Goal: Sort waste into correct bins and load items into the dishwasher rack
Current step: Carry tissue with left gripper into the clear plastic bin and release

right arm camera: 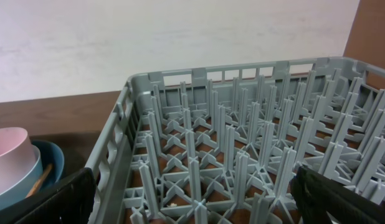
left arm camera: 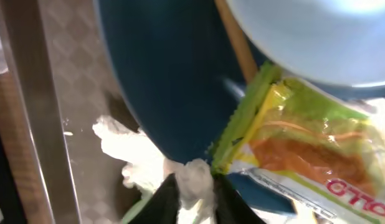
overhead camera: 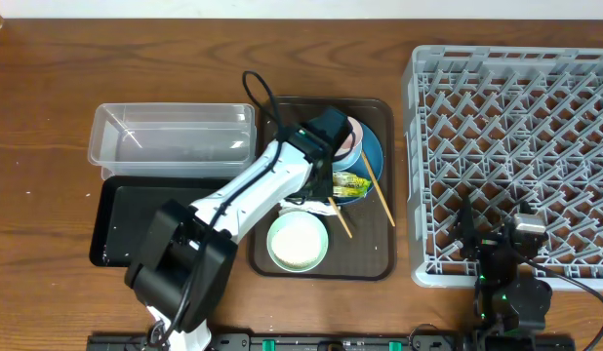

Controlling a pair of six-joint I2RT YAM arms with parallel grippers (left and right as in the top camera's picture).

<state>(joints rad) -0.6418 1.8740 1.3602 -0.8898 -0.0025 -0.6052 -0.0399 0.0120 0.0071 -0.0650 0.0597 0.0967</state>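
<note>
Closely, wrapper (left arm camera: 304, 143) beside tissue (left arm camera: 127, 152), plate (left arm camera: 167, 74) behind

light: bright, even | glare: clear tub (overhead camera: 173, 132) (faint streaks) | blur: left wrist close-up soft

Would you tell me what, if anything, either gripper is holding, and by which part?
The left gripper pinches the crumpled white tissue by a bunched end beside the blue plate; the right gripper, open, holds nothing.
</note>
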